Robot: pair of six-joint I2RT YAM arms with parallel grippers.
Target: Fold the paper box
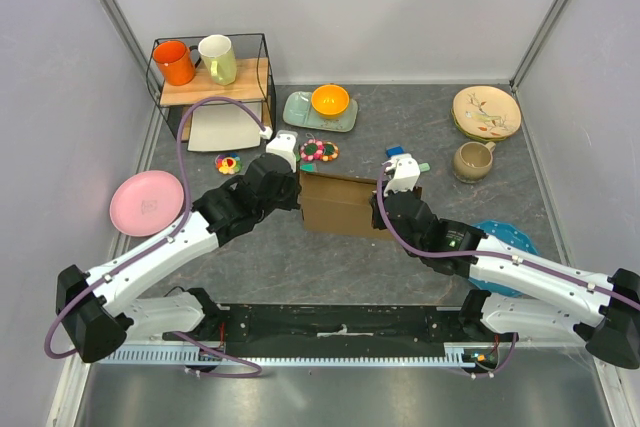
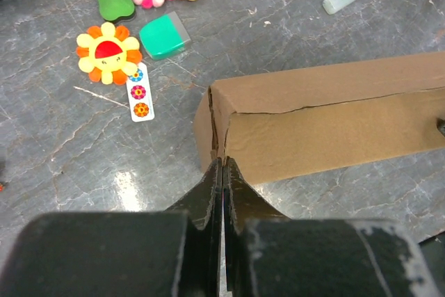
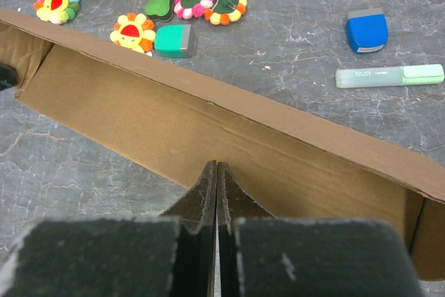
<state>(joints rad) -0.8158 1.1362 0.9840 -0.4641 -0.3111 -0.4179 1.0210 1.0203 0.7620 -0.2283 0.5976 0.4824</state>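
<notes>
The paper box [image 1: 340, 205] is a brown corrugated cardboard piece standing partly folded in the middle of the table, between my two arms. My left gripper [image 1: 298, 191] is shut, its tips at the box's left corner seam [image 2: 221, 145]; whether they pinch the cardboard edge does not show. In the left wrist view the box's wall [image 2: 327, 130] runs off to the right. My right gripper [image 1: 381, 209] is shut too, its tips [image 3: 217, 165] resting against the near edge of the box's long inner panel [image 3: 208, 126].
Small flower toys [image 2: 108, 51], a green eraser [image 2: 165, 37], a blue block [image 3: 366, 31] and a highlighter [image 3: 389, 76] lie just behind the box. A pink plate [image 1: 147, 201] sits left, a wire shelf with mugs [image 1: 175, 62] back left, a brown mug [image 1: 472, 160] right.
</notes>
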